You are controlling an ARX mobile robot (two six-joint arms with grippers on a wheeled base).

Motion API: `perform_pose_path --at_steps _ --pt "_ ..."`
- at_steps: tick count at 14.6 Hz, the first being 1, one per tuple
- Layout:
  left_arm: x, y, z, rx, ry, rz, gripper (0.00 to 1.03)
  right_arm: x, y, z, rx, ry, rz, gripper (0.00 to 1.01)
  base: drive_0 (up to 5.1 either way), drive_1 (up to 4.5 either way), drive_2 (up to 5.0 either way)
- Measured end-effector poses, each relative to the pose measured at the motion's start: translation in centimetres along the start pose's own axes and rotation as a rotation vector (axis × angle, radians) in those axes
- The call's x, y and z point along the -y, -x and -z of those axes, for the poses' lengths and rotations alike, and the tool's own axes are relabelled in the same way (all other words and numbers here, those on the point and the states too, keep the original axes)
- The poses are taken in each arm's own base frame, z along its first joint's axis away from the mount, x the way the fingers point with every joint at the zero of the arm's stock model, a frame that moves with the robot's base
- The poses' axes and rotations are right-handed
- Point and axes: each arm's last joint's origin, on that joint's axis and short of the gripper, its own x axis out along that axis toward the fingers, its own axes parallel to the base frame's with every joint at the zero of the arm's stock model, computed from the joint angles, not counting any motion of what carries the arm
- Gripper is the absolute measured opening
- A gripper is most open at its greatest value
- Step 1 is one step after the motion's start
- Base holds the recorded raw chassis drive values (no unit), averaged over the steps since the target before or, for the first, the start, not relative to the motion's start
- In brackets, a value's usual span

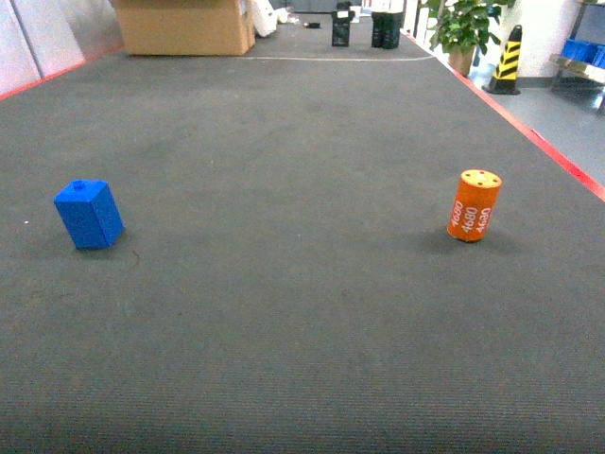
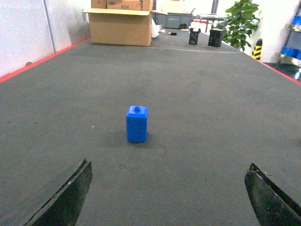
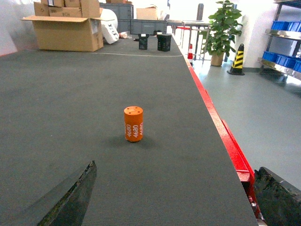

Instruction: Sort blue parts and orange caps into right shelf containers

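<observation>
One blue part [image 1: 89, 215] stood upright near the left edge of the dark tabletop [image 1: 284, 142]; one orange cap [image 1: 474, 205] stood upright near the red right edge, the two well apart. Left gripper [image 2: 169, 197] and right gripper [image 3: 174, 197] each had fingers spread wide, holding nothing, each short of its piece.

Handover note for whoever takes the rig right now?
Left gripper: open, empty, facing the blue part.
Right gripper: open, empty, facing the orange cap.
Blue part stands upright on the left of the table, cap upright on the right, near the red edge.
Shelf with blue containers is off to the right, across the floor.
Done: nothing sorted yet.
Left: pick both, carry them to the containers.
</observation>
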Motion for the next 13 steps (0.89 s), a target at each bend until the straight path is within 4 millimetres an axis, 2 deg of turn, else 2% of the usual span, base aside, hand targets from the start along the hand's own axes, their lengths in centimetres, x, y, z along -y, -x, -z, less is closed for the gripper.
perform_pose_path --at_steps 13 --pt "0.00 0.00 0.00 0.000 0.000 0.000 0.98 0.00 0.00 0.00 0.000 0.000 0.000 0.98 0.0 0.00 0.0"
